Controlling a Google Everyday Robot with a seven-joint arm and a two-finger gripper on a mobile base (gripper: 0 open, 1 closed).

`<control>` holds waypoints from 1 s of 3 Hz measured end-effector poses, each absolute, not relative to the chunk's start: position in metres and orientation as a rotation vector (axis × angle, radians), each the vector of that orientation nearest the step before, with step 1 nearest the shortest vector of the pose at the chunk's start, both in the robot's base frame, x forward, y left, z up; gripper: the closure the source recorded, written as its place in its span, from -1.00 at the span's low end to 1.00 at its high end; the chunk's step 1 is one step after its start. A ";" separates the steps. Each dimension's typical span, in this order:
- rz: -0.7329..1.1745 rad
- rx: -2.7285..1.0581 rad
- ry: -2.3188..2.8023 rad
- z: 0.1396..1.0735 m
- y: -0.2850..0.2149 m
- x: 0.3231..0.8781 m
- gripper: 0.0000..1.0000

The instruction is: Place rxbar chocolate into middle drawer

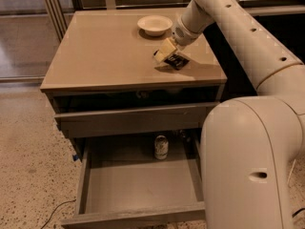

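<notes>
The rxbar chocolate (pixel 177 61), a flat black bar with white lettering, lies on the cabinet top (pixel 105 56) near its right front corner. My gripper (pixel 166 51) comes down from the upper right and sits right at the bar's left end, touching or just over it. The middle drawer (pixel 138 187) is pulled wide open at the bottom of the view, well below and in front of the bar. A small upright can with a pale label (pixel 161 147) stands at the back of that drawer.
A white bowl (pixel 154 25) sits at the back of the cabinet top, just behind the gripper. Another grey drawer is partly open above the wide-open one. My arm's large pale body (pixel 252 166) fills the right foreground beside the open drawer.
</notes>
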State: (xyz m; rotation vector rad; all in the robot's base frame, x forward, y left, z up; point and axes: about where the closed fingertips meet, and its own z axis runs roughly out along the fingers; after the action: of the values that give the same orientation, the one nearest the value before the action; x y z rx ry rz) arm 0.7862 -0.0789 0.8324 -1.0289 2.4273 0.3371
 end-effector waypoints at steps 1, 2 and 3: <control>0.313 -1.051 2.434 0.825 -0.078 0.787 -0.54; 0.283 -1.069 2.440 0.820 -0.079 0.788 -0.52; 0.252 -1.075 2.446 0.817 -0.083 0.790 -0.50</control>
State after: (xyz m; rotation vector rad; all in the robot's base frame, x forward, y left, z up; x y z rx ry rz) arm 0.7902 -0.0828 0.8166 -1.0749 2.4460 0.2517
